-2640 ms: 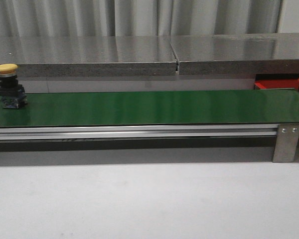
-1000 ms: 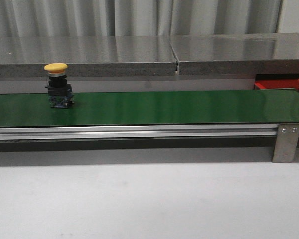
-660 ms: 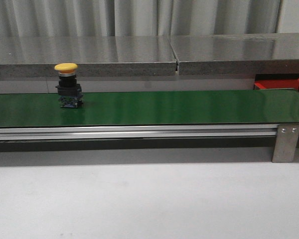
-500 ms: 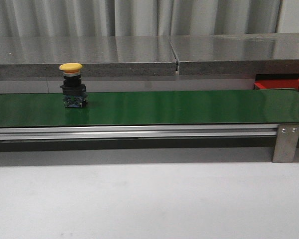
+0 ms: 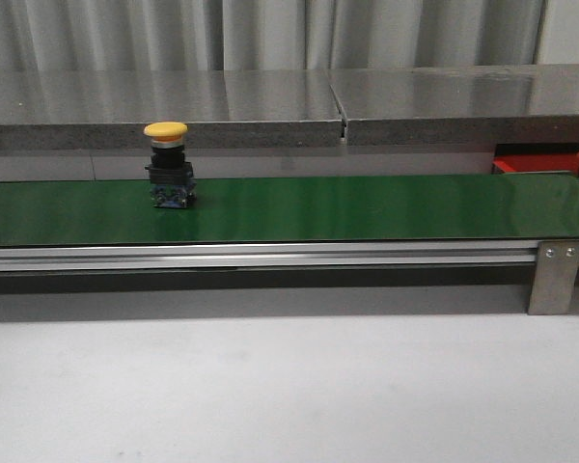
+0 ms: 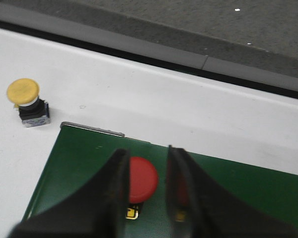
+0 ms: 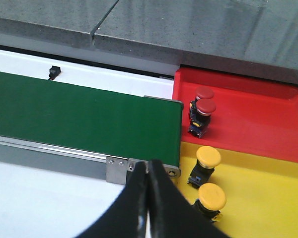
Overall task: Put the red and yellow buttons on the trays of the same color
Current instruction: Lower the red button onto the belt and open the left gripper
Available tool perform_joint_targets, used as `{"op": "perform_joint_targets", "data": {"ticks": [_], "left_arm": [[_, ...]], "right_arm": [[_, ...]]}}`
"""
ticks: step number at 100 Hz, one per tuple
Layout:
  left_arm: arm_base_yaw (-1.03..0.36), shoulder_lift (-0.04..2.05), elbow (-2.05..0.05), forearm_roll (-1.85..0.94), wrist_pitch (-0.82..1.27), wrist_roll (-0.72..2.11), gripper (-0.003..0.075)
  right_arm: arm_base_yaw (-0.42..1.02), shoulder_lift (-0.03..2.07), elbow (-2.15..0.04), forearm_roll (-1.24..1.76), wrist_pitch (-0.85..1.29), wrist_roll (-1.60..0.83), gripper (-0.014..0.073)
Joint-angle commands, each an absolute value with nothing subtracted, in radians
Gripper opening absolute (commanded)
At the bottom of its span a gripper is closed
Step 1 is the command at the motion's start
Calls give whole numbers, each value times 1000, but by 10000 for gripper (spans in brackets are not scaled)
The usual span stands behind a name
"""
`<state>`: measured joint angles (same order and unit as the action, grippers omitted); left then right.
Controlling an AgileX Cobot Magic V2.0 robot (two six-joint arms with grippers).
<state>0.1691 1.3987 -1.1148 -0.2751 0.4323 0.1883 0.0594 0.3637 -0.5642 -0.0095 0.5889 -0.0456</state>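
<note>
No legible text, brand, no. or sign was seen in any view. Only hint was a small yellow label (image 6: 132, 213) on the body under the red button (image 6: 141, 179) in the left wrist view, w/ dark marks too blurred to read, partly hidden by the left gripper (image 6: 146, 173)

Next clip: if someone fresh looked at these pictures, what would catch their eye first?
Probably the yellow button standing alone and upright on the long green belt, left of its middle in the front view. Next, the bright trays past the belt's end in the right wrist view: the red tray holds two red buttons, the yellow tray two yellow ones. In the left wrist view, the left gripper brackets a red button above the belt.
</note>
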Motion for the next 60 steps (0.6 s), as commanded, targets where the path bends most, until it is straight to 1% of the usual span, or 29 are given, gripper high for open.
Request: {"op": "perform_joint_targets", "data": {"ticks": [1,17,43,60], "left_arm": [[130,1305,-1110,-247,386,200,-16],[52,1185,-1020,-186,388,200,-19],[-78,969,-860,-184,392,200,-19],[-138,823,-764,-201,392,200,-19]], "right_arm": [[58,369,-590,-19,519,-53,-68],[58,369,-590,-19,519,-53,-68],[58,369,-590,-19,518,-53,-68],[58,369,-590,-19,513,-53,-68]]}}
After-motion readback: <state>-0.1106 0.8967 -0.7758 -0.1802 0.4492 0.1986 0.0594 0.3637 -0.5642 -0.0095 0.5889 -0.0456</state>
